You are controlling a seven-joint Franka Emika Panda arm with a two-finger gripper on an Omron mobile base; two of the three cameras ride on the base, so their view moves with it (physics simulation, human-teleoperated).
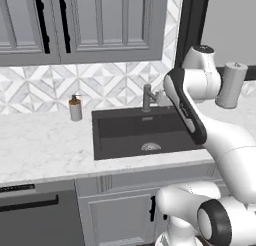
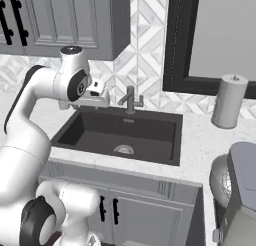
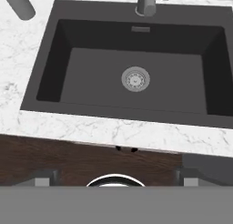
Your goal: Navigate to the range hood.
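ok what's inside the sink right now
Only the round metal drain shows on the floor of the dark sink. The basin's near wall hides a strip of floor in both base views.

Rendered light even, soft, moderately bright in my three views; source not apparent. Marble table [image 1: 45, 135] palest surface, no glare. Sink basin [image 3: 136, 63] dark, walls shaded darker than floor, drain [image 3: 135, 79] brighter. Faint highlights on faucet [image 2: 130, 99] and my white arm [image 1: 220, 135]. Shadows weak, diffuse. Edges slightly soft and pixelated; no motion blur, no visible edge distortion.
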